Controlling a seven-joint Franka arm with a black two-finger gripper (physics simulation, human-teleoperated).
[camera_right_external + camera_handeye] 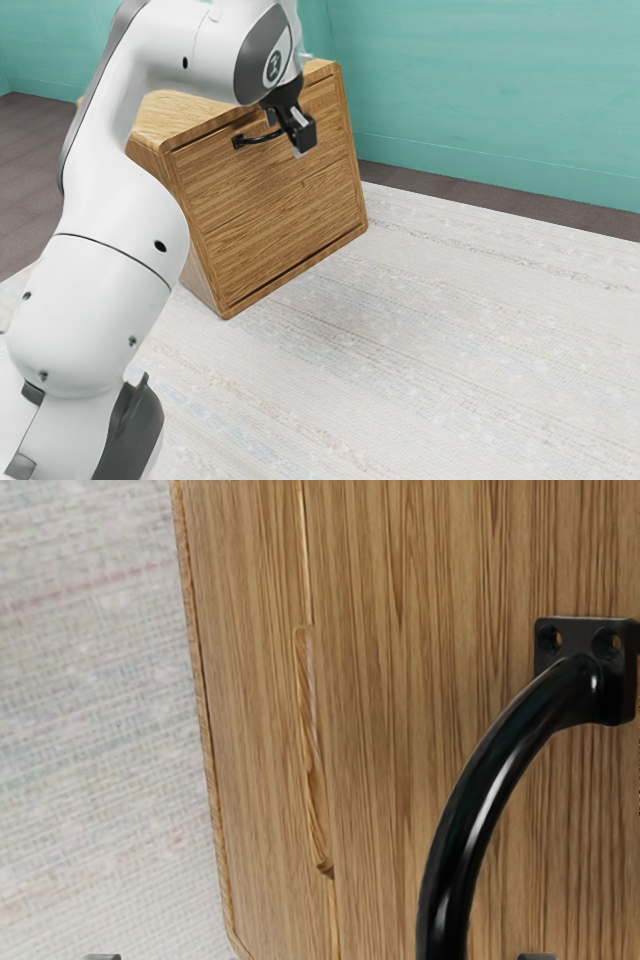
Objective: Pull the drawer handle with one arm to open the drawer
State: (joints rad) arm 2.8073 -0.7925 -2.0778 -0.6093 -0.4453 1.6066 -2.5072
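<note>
Drawer (265,205) is in the upper centre-left of the exterior view, as the front face of a wooden box (195,108) standing on a pale woven surface (450,330); front looks flush w/ the box, so not yet opened; its black handle (258,139) is a curved bar high on the front, fixed by a square screw plate (585,665). Gripper (300,135) is at the handle's right end in the exterior view; it stands wide open and grasps nothing, the bar passing between the two sides but not clamped. I judge the handle rigid, smooth, maybe a bit slippery; drawer is wood, prob. of moderate weight, may stick at first; best hold is across the bar, then pull straight out. Surface is flat, light grey; behind are a dark floor strip (500,195) and a teal wall (480,70).
</note>
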